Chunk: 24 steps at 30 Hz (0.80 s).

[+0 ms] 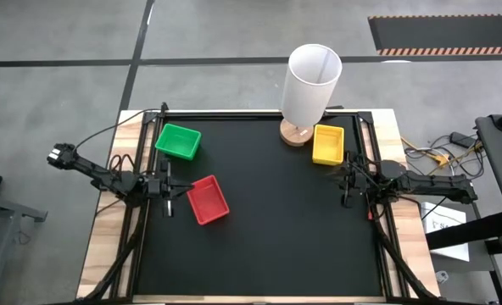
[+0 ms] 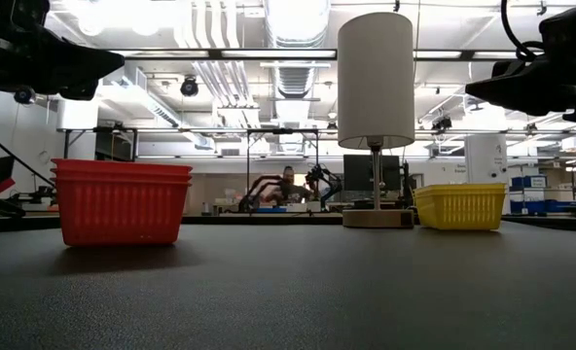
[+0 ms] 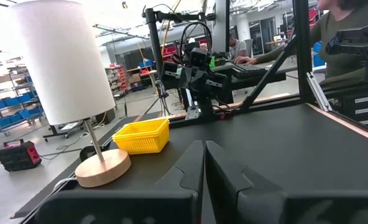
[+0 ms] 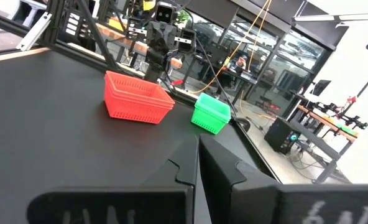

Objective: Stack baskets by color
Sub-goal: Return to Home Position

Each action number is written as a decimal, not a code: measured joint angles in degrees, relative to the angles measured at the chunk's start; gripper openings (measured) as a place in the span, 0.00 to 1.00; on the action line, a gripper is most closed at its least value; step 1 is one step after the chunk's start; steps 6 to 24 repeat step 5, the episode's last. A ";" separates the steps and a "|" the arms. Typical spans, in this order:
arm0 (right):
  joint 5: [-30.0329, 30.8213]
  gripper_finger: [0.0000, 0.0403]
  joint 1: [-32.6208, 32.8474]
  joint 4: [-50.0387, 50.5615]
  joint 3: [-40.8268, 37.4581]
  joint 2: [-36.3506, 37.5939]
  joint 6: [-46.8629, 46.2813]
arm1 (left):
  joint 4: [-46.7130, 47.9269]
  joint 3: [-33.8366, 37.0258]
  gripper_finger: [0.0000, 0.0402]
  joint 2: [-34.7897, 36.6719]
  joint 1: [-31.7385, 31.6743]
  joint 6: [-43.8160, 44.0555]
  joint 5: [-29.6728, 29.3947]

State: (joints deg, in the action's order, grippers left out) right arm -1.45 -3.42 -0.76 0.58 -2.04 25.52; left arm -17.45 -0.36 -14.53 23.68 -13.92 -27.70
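Three piles of baskets rest by their bottoms on the black table: a red stack (image 1: 207,199) at left centre, a green one (image 1: 178,141) at the far left, a yellow one (image 1: 328,144) at the far right. The red stack (image 2: 121,199) shows several nested rims in the low view. My left gripper (image 1: 171,188) hovers shut just left of the red stack. My right gripper (image 1: 344,188) hovers shut near the yellow basket (image 3: 143,135), toward the table's near side. Both point level and hold nothing.
A tall white cylinder on a round wooden base (image 1: 308,89) stands at the far edge, next to the yellow basket. The table's middle and near half (image 1: 268,246) lie bare. A person sits at a desk beyond the table in the left wrist view.
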 joint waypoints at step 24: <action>0.02 0.02 0.00 0.01 0.00 0.00 -0.02 | 0.00 0.00 0.00 -0.06 0.00 0.01 0.00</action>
